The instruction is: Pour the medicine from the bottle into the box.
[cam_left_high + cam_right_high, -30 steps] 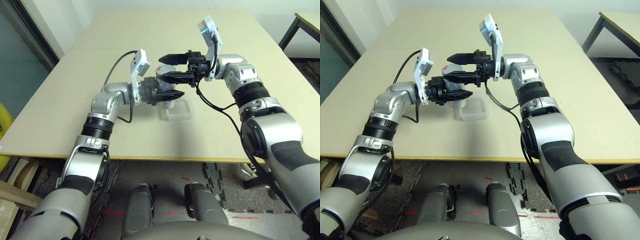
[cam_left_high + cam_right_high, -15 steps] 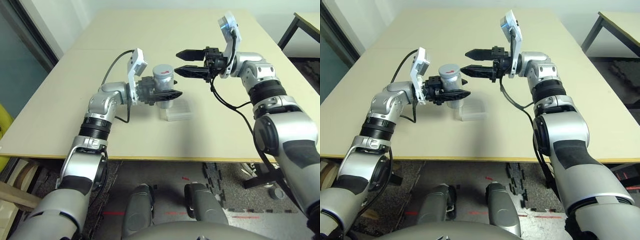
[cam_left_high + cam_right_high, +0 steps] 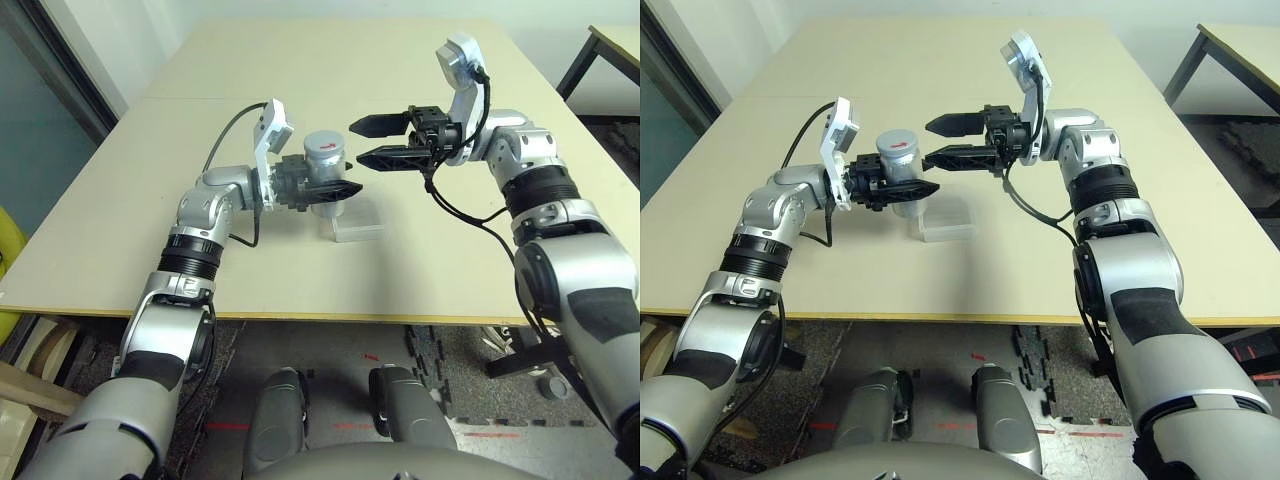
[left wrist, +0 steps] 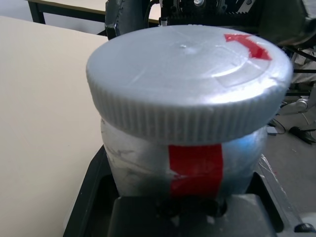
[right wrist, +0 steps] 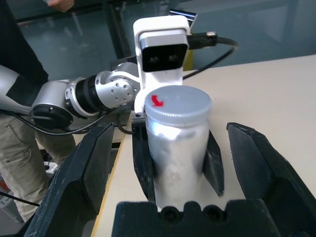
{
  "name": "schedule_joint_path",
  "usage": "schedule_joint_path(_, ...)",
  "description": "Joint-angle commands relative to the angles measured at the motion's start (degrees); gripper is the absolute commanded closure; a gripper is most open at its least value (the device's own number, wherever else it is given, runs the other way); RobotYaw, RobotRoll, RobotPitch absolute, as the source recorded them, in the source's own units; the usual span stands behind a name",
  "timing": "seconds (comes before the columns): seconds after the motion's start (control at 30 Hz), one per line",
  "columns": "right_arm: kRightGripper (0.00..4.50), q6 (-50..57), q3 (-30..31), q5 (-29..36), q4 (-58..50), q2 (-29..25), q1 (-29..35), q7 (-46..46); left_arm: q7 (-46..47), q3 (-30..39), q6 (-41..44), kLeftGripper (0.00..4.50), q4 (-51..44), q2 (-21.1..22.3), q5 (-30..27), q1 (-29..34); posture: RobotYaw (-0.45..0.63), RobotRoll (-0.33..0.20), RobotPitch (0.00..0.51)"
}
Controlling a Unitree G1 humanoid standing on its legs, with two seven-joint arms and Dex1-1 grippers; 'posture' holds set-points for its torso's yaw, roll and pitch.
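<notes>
My right gripper [image 3: 371, 141] has backed off the bottle [image 3: 325, 168]: a second ago its jaws straddled the cap [image 3: 325, 147], now they stand wide apart and empty, beside the bottle and a little above cap level, tips pointing at it. Between half a second ago and now it only shifted slightly and rolled.

My left gripper [image 3: 902, 187] has not moved. Its jaws are clamped on the bottle body below the cap, bottle upright, held off the counter [image 3: 300, 80].

The cap is still screwed on, so my read is that the twist-off either slipped or I'm re-gripping. No pour is possible yet.

The box [image 3: 352, 222] sits on the counter just below and beside the bottle, on my right gripper's side. It looks empty.

Hard to make out:
- The left jaws hide the middle of the bottle; its lower end shows below them.
- I can't tell whether the cap has loosened at all; the red arrow on top gives no reference.
- The clear box's near rim blends into the counter and the bottle partly covers its far edge.
- A person [image 5: 19, 98] stands behind my left arm, cropped in the right wrist view.
</notes>
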Motion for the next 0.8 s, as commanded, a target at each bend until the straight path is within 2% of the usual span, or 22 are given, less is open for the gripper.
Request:
schedule_joint_path(0.03, 0.0, -0.96, -0.03, -0.61, -0.85, 1.26, -0.44, -0.15, -0.52, -0.63, -0.37, 1.84, -0.18, -0.33, 0.58, -1.25, -0.17, 0.0, 0.072)
schedule_joint_path(0.67, 0.0, -5.03, -0.55, -2.47, 2.06, 6.0, -2.16, -4.7, -0.22, -1.15, 0.08, 1.84, -1.74, -1.01, 0.37, -0.16, -0.16, 0.0, 0.07)
schedule_joint_path(0.77, 0.55, -5.32, -0.71, -2.47, 2.2, 6.36, -2.26, -5.25, -0.13, -1.19, 0.11, 1.84, -1.73, -1.16, 0.36, -0.21, -0.16, 0.0, 0.07)
schedule_joint_path(0.8, 0.95, -5.3, -0.74, -2.41, 2.14, 6.4, -2.23, -5.26, -0.12, -1.2, 0.13, 1.84, -1.76, -1.16, 0.35, -0.19, -0.16, 0.0, 0.07)
